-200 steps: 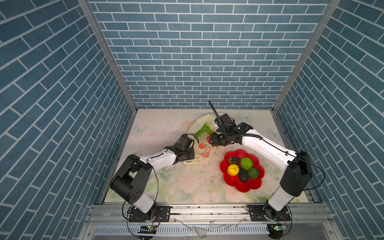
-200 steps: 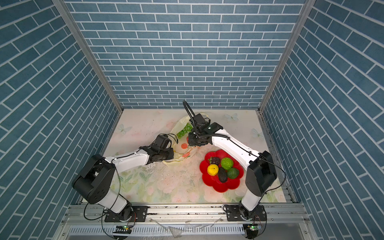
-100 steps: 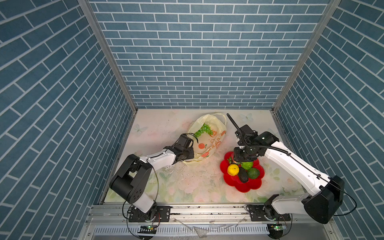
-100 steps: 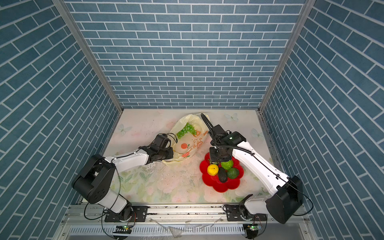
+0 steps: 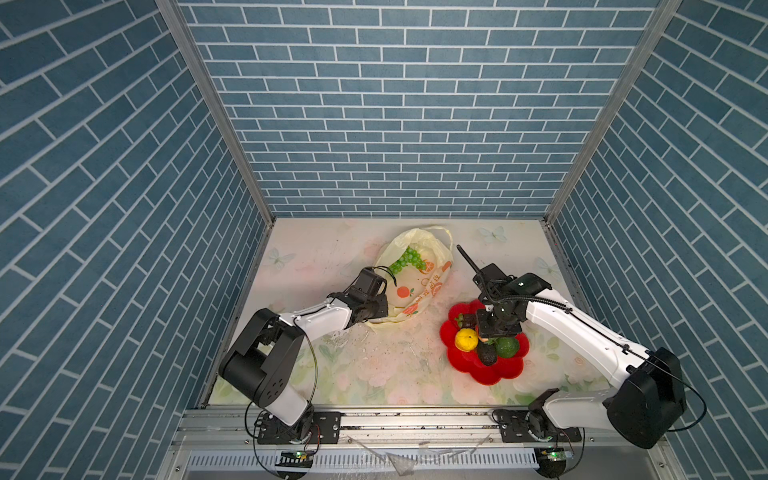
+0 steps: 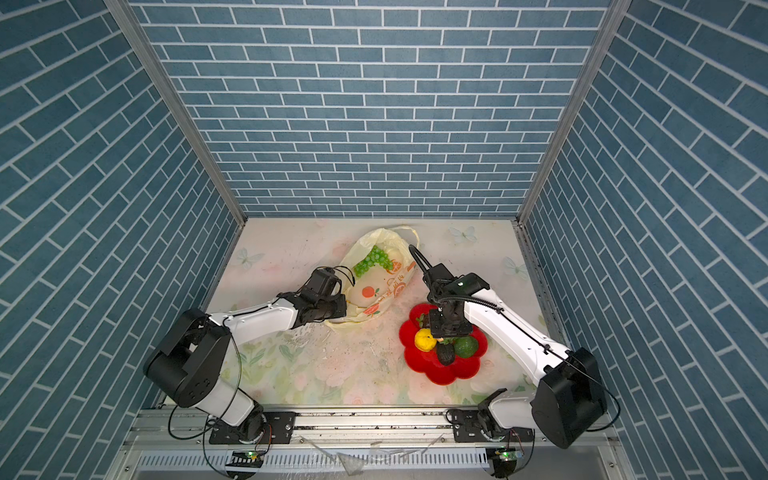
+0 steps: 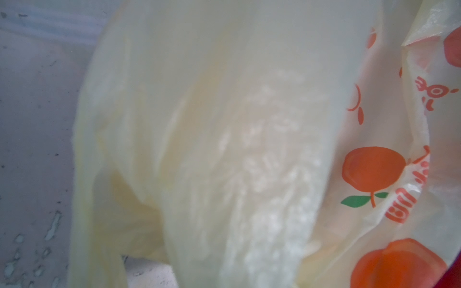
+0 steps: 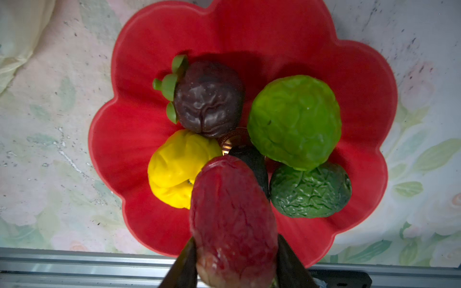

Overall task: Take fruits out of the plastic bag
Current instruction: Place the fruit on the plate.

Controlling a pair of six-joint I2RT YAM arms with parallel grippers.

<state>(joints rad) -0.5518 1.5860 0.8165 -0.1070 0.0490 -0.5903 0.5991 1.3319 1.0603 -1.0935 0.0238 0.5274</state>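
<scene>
Right claw (image 8: 235, 259) clamped on a red fruit (image 8: 232, 204) above the red plate (image 8: 361, 99), right of the tabletop. Best lowered onto the plate's bare near side before releasing, to avoid rolling. Left claw (image 5: 376, 309) pinching the plastic bag (image 5: 419, 286), centre-far. Five fruits plated, one grape bunch (image 5: 405, 261) bagged.

Three walls (image 5: 395, 104) done in blue brick pattern with white grout lines, and silver metal posts (image 5: 218, 112) running up the two back corners. The table (image 5: 316, 257) has a pale floral cover with butterflies (image 5: 492, 234) printed on it, kinda scuffed and speckled. There's an aluminium rail (image 5: 415, 424) along the front edge. Light's bright and even, shadows soft.
</scene>
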